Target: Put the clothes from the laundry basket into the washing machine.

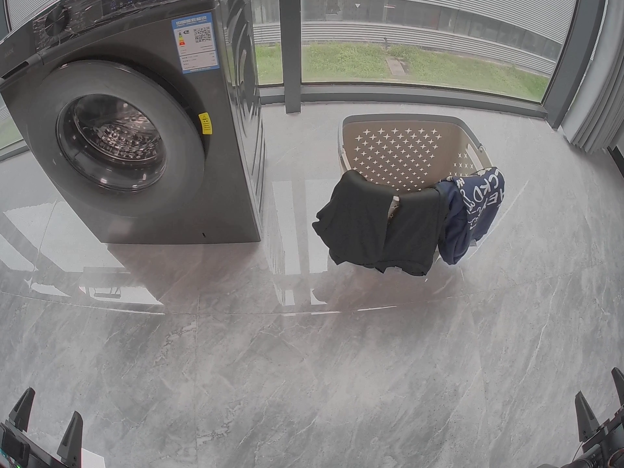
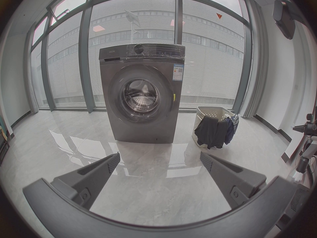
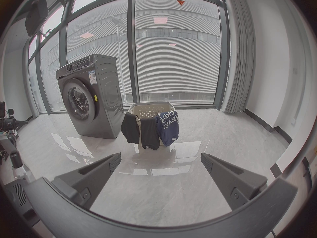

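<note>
Nearest, at the lower left corner of the head view, the left gripper [image 1: 49, 416] hangs low over the floor [image 1: 312, 372], its two dark fingers spread apart with nothing between them. At the lower right corner the right gripper [image 1: 599, 394] sits the same way, fingers apart and holding nothing. Both are well apart from the clothes.

Farther out, the glossy grey stone-look floor mirrors the bright panes.

Beyond it, right of centre, stands the beige laundry basket [image 1: 409, 144], its far wall pierced with star-shaped holes. Three garments hang over its near rim, side by side. A black garment [image 1: 354, 222] drapes at the left end. A second dark garment [image 1: 413, 232] hangs next to it, its hem reaching lowest. A navy garment [image 1: 471, 212] with white lettering covers the right corner, touching the second one.

To the basket's left, with a strip of floor between them, is the dark grey washing machine [image 1: 221, 177]. Its round door [image 1: 39, 131] lies flush against the front, and the steel drum [image 1: 117, 138] shows through the middle. A blue-and-white label [image 1: 195, 41] sits at the front's upper right.

Farthest back, a tall window [image 1: 422, 27] looks onto grass, with a grey curtain [image 1: 601, 105] at its right end.
</note>
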